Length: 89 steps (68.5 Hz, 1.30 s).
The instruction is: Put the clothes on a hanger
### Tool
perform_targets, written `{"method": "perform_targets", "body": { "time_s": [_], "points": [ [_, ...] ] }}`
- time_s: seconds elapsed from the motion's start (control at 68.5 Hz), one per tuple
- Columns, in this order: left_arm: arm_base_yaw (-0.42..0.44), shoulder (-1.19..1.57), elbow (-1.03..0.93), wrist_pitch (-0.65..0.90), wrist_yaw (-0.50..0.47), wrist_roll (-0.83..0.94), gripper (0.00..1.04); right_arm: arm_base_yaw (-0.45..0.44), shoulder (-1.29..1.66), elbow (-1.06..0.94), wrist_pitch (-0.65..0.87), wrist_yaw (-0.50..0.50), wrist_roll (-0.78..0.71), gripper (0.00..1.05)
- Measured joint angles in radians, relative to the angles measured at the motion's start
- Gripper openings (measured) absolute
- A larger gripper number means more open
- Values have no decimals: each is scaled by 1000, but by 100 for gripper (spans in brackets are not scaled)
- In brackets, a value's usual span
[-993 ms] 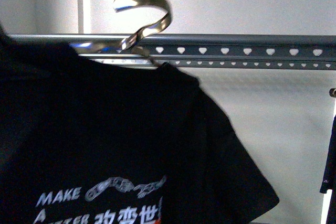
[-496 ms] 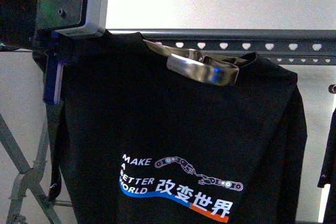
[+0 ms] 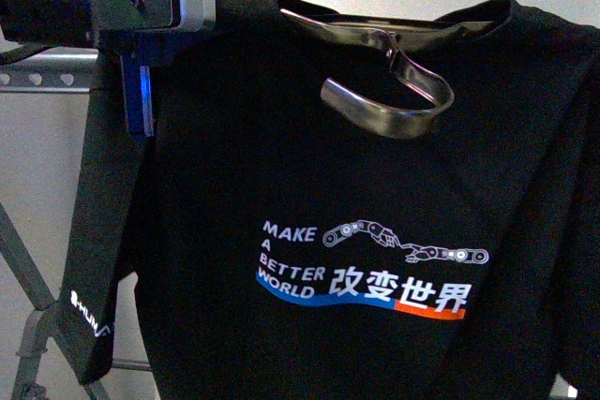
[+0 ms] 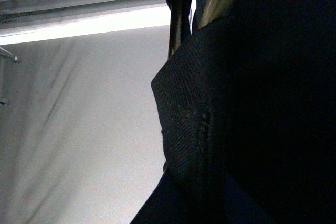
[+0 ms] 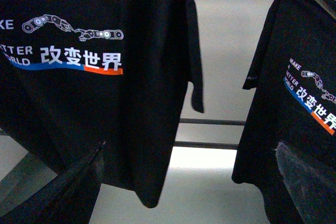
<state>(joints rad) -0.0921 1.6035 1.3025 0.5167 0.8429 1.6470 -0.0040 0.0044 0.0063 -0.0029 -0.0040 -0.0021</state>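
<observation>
The black T-shirt (image 3: 309, 185) printed "MAKE A BETTER WORLD" fills the front view and hides most of the dark grey rack rail (image 3: 47, 77). It hangs on a shiny chrome shirt hanger whose flat hook (image 3: 394, 105) tips forward over the collar. My left gripper (image 3: 145, 91) is shut on the shirt's shoulder at the upper left. In the left wrist view a fold of black fabric (image 4: 194, 129) shows; the jaw tips are at the bottom, on the fabric. My right gripper (image 5: 184, 192) is open and empty below the shirt's hem (image 5: 79, 51).
A second black T-shirt (image 5: 299, 103) with the same print hangs beside the first. Two thin horizontal rack bars (image 5: 210, 121) run behind them. The rack's crossed grey legs (image 3: 28, 325) show at the lower left. A white wall is behind.
The chrome hook stood above the rail; now it tips forward over the collar. My left arm has come into view. The shirt now sits higher and nearer, covering the rail.
</observation>
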Motion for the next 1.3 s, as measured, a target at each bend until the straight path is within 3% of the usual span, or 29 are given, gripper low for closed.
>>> {"method": "perform_targets", "body": {
  "time_s": [1.241,1.299],
  "points": [
    [0,1,-4,0,3,-5,4,0,0,0,0,-1,0,97],
    [0,1,-4,0,3,-5,4,-55,39,29,-65,-152,-22,97]
  ]
}}
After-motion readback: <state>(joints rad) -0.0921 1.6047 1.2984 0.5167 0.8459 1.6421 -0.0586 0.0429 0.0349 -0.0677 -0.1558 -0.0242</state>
